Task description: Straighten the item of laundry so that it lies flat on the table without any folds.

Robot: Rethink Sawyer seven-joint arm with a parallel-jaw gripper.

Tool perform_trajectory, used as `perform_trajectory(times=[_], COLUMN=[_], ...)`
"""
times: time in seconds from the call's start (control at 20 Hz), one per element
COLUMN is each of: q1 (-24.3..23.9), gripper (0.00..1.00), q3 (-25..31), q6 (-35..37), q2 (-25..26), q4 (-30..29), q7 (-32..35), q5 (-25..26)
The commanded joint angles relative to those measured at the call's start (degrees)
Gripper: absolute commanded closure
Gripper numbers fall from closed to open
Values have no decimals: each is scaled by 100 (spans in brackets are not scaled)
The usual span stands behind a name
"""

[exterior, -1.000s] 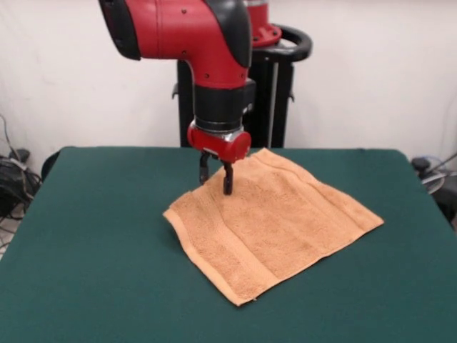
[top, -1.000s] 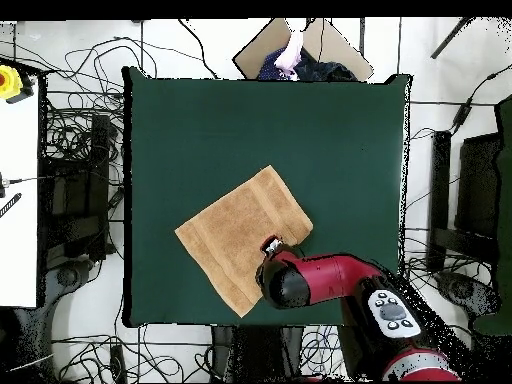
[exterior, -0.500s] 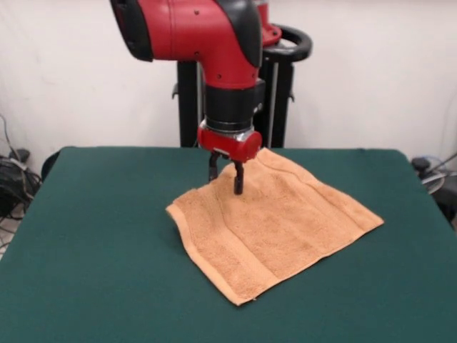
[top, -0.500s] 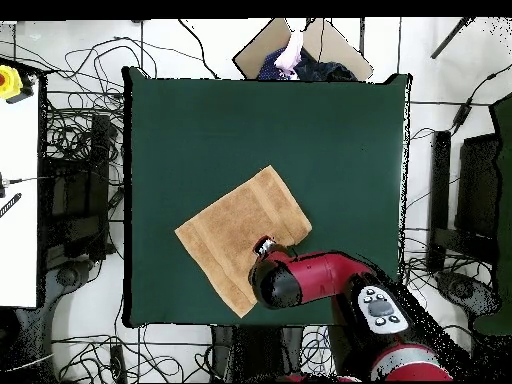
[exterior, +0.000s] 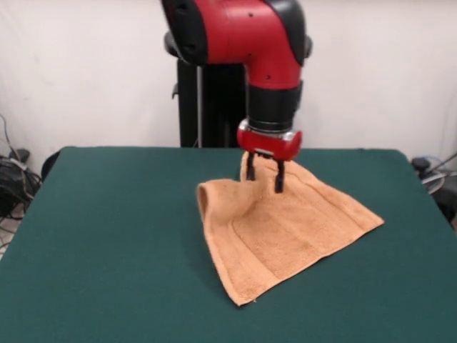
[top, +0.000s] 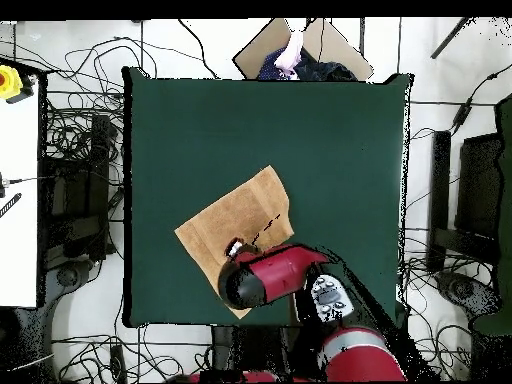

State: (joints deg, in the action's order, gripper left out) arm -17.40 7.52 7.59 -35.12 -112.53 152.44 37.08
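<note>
Towel (exterior: pixel 285 229) sits a little past the middle of the table (exterior: pixel 107 243), most of it lying on the green top, with one side pushed up into a rounded hump at the front view's left. That hump looks to be there because the gripper (exterior: pixel 263 174) is pushing the cloth near the far edge: its two dark fingers reach down onto the raised fabric and appear open against it, with cloth rising to meet them. The raised side, flat before, is being pushed up into a fold by the open gripper; it is no longer flat, for the left portion curls over on itself and stands clear of the table.

From overhead the towel (top: pixel 235 225) lies cornerwise to the table edges, its near corner hidden beneath the red arm (top: pixel 265 280), so the push itself cannot be seen there.

Cloth is peach terry, nubbly and soft, limp enough to sag in a smooth curve from where it is pushed up. Woven bands run as flatter stripes parallel to the edge nearest the camera in the front view. The table top is a matt dark green, felt-like, likely grippy enough to drag at the pile.
</note>
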Motion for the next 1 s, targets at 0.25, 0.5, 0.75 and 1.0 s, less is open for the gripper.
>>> perform_trajectory(times=[0.25, 0.5, 0.75, 1.0], q1=[632, 605, 655, 581], gripper=[0, 0, 0, 0], q3=[-165, -195, -269, -214], q6=[-258, -337, -424, -346], q2=[438, 528, 556, 516], q4=[60, 104, 90, 92], q7=[645, 566, 562, 480], q5=[-463, -480, -506, -517])
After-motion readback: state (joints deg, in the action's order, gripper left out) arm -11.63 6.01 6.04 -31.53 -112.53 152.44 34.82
